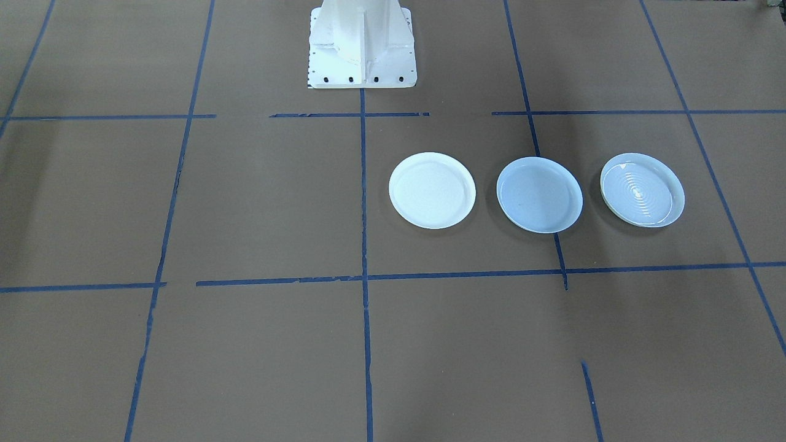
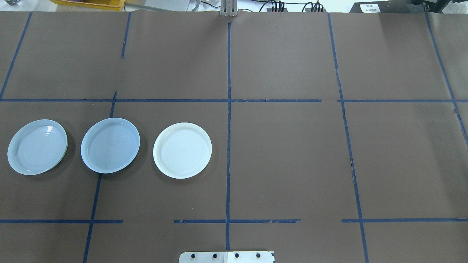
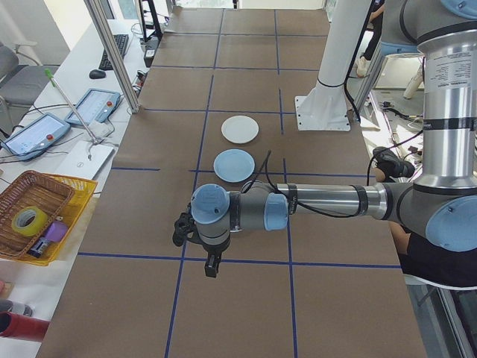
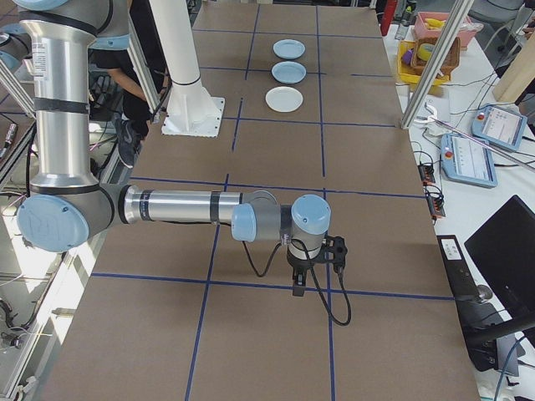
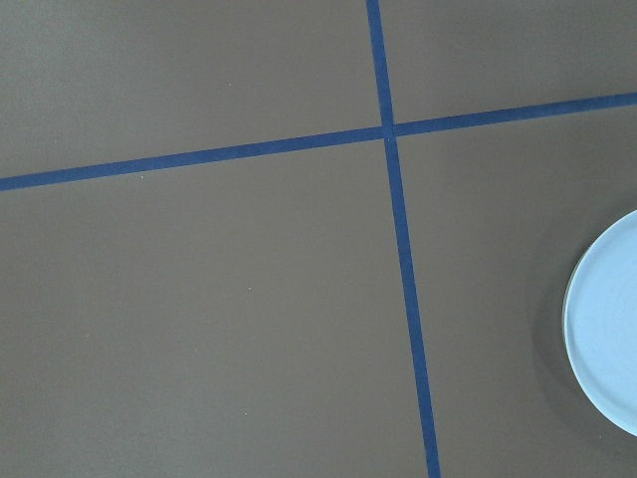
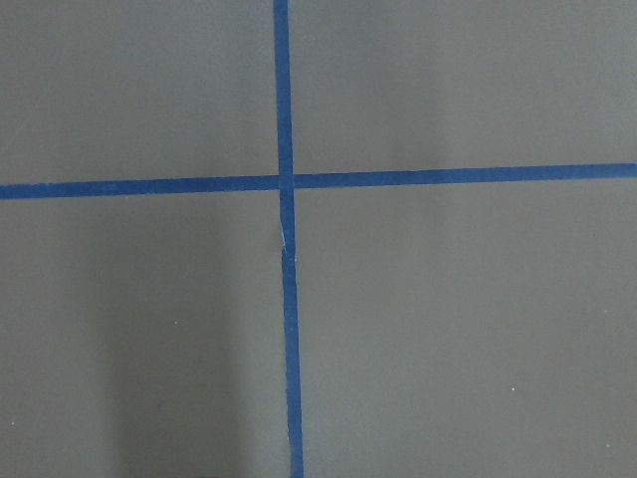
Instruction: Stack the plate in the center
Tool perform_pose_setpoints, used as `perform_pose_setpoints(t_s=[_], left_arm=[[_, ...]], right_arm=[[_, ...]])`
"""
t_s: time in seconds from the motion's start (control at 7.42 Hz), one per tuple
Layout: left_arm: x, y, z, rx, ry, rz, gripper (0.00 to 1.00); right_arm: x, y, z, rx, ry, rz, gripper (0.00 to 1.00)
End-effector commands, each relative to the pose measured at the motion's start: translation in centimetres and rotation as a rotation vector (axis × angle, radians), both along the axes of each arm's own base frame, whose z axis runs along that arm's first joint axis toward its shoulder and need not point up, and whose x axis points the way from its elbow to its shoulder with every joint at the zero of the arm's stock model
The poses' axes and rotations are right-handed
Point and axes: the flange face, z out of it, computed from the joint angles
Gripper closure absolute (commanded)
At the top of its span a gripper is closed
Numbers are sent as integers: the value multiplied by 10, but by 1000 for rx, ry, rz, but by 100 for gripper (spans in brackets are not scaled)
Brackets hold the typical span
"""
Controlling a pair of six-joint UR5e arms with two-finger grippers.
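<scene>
Three plates lie in a row on the brown table, on the robot's left side. The center plate (image 1: 539,194) (image 2: 110,145) is pale blue-grey with a plain inside. A brighter white plate (image 1: 431,190) (image 2: 182,150) lies on its inner side and a ringed plate (image 1: 642,189) (image 2: 37,146) on its outer side. None of them touch. My left gripper (image 3: 212,266) hangs above the table beyond the row, and my right gripper (image 4: 298,286) hangs over the far right. Both show only in side views, so I cannot tell their state. The left wrist view catches one plate's edge (image 5: 607,339).
Blue tape lines (image 2: 228,109) divide the brown table into squares. The white robot base (image 1: 361,43) stands at the table's robot side. A yellow basket (image 3: 33,216) and tablets (image 3: 37,134) sit on a side bench along the table's far side.
</scene>
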Motion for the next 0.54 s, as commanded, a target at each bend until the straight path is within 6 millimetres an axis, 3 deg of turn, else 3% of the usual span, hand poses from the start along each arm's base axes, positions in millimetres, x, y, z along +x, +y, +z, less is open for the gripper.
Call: perform_pose_setpoints(t_s=[0.0,0.4], left_arm=[[1,-1,3,37,-1,1,0],[1,-7,-11,66,2,-2,0]], right_arm=[[0,0,0,1,1,-1,0],[0,0,0,0,-1,0,0]])
